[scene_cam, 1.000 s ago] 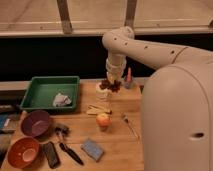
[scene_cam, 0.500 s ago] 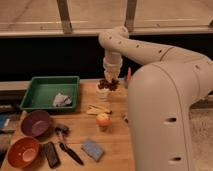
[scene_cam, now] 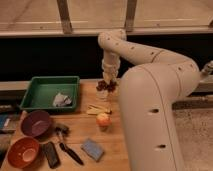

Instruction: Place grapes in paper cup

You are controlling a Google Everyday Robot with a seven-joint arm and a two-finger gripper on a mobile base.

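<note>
My gripper (scene_cam: 108,80) is at the back of the wooden table (scene_cam: 120,150), pointing down from the white arm. It is shut on the grapes (scene_cam: 105,86), a dark reddish-purple bunch hanging just under it. Right below the bunch is a small white shape, the paper cup (scene_cam: 102,94), mostly covered by the grapes. The bunch sits at or just above the cup's mouth; I cannot tell whether they touch.
A green tray (scene_cam: 45,85) holding a crumpled white-grey cloth (scene_cam: 61,100) lies at the left. A purple bowl (scene_cam: 34,123) and an orange bowl (scene_cam: 22,152) are front left. An apple (scene_cam: 103,119), yellow strips (scene_cam: 98,109), a blue sponge (scene_cam: 92,149) and a black brush (scene_cam: 67,146) lie mid-table.
The gripper with the grapes has shifted slightly left, and the arm's big white body has swung in, filling the right of the view and hiding the table's right side.
</note>
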